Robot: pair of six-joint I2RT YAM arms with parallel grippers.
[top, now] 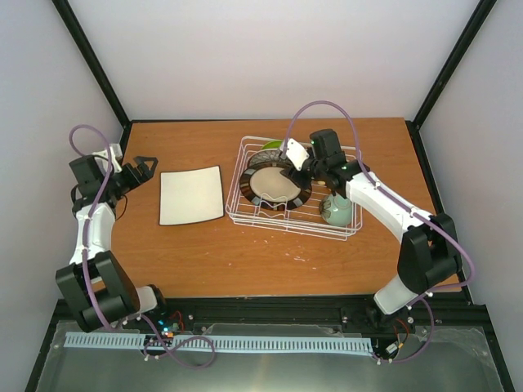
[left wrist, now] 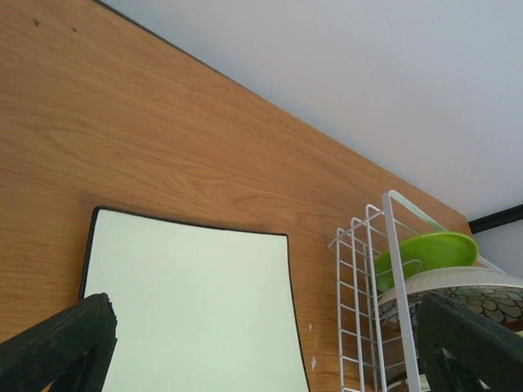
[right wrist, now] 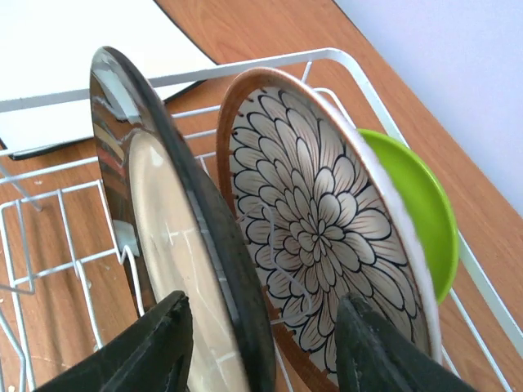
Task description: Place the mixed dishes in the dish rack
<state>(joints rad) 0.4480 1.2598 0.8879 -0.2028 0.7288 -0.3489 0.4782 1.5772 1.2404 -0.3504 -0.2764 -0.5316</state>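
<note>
**Entry: plates into rack, release step**

- The dark-rimmed cream plate is standing on edge in the dish rack and leaning a little toward the petal-patterned plate just beside it. The lime-green small plate is standing beyond that one, in the same row.
- The pale mint bowl is sitting in the rack's right part. I cannot make out the mug in any view.
- The white square plate is lying flat on the counter, left of the rack and outside it. Judgement: it is the dish still waiting to be loaded.
- The right pincer is straddling the dark-rimmed plate's upper rim. Its fingers are parted, with a gap showing on each side, so it is holding nothing.
- The left pincer is hanging wide and empty just beside the square plate's left edge.

**Risks (judgement)**

1. The right pincer's far finger is sitting close to the petal-patterned plate. Lifting out at a slant could hook either rim and tip one plate onto its neighbour.
2. The dark-rimmed plate is leaning. If its lower edge is not properly seated between the dividers, it could slide flat once it is free.
3. The square plate is lying flat and thin-edged. A finger may push it along the counter instead of getting under it, or it could swing in a one-sided grip.
</note>
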